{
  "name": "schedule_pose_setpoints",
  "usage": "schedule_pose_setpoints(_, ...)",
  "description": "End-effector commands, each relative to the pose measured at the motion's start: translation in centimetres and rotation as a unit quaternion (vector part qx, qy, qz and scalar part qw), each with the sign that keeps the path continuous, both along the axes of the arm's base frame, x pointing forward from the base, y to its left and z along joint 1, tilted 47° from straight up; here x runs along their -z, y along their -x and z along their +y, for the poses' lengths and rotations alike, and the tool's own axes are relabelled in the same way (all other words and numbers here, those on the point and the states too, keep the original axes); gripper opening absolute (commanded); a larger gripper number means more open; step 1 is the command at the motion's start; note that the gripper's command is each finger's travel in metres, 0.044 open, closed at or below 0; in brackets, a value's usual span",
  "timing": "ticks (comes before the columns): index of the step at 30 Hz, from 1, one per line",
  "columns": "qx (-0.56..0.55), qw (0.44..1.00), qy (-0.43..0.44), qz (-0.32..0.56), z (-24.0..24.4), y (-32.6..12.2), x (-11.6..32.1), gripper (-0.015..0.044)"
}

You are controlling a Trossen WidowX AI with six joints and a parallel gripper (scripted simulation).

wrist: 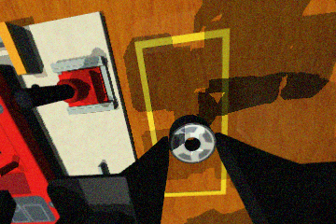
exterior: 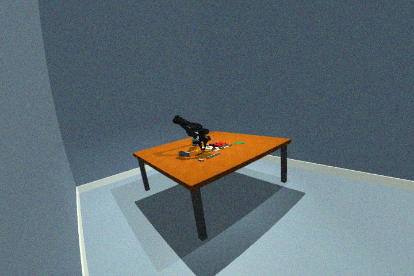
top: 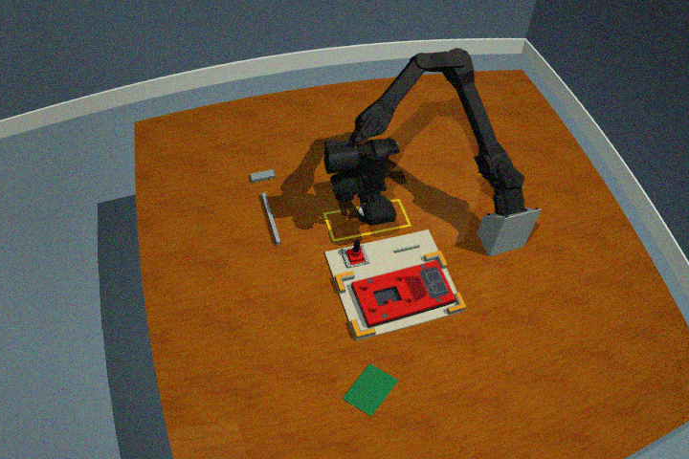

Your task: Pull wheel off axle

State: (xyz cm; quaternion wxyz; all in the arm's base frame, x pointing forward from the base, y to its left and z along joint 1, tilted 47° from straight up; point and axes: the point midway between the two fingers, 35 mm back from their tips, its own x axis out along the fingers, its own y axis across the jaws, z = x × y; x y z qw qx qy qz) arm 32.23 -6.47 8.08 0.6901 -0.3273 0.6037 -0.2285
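1. Right up close in the wrist view, the tool (wrist: 192,142) is clamped on the wheel (wrist: 192,141), one dark finger (wrist: 149,170) on each side of its black tread, grey hub face and centre hole turned towards the camera.
2. The wheel sits over the yellow marked area (wrist: 148,93), close to the yellow line on the right side of that view; whether it touches the table (wrist: 278,140) I cannot tell from here.
3. From the top view, the tool (top: 367,211) hangs low over the marked area (top: 402,208), the dark wrist body covering the middle of the yellow outline.
4. Just beside the outline lies the white base board (top: 384,244), and on its near corner stands the axle (top: 357,247), upright in its red block (top: 356,257) and bare, with no wheel on it.
5. Further along that board sits a red plate (top: 369,292) framed by orange corner brackets (top: 343,280).
6. Off to one side of the marked area lie a long grey bar (top: 270,218) and a small grey block (top: 262,175), both well apart from the tool.
7. A green card (top: 370,388) lies alone on the table, far from everything else.
8. The arm (top: 480,124) arches up and over from its grey base (top: 506,229) at the right side.
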Motion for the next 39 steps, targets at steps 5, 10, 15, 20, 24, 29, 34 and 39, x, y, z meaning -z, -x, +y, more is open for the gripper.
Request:
schedule_pose_setpoints(5,0.0,1.0,0.005,0.008,-1.6,0.2,1.5,0.0)
schedule_pose_setpoints(10,0.002,1.0,0.003,0.004,-1.3,0.1,1.1,0.0131)
schedule_pose_setpoints(15,0.002,1.0,0.003,0.004,-1.3,0.1,1.1,0.0262)
schedule_pose_setpoints(20,0.001,1.0,0.002,0.006,0.6,0.3,-0.5,0.03)
schedule_pose_setpoints(24,0.0,1.0,0.004,0.009,2.9,1.0,-2.8,0.03)
schedule_pose_setpoints(29,-0.004,1.0,0.002,0.013,2.9,1.1,-2.2,0.0326)
schedule_pose_setpoints(34,-0.003,1.0,-0.003,0.014,5.8,5.5,-2.4,0.044)
schedule_pose_setpoints(39,-0.001,1.0,0.003,0.012,7.4,10.0,-2.7,0.044)
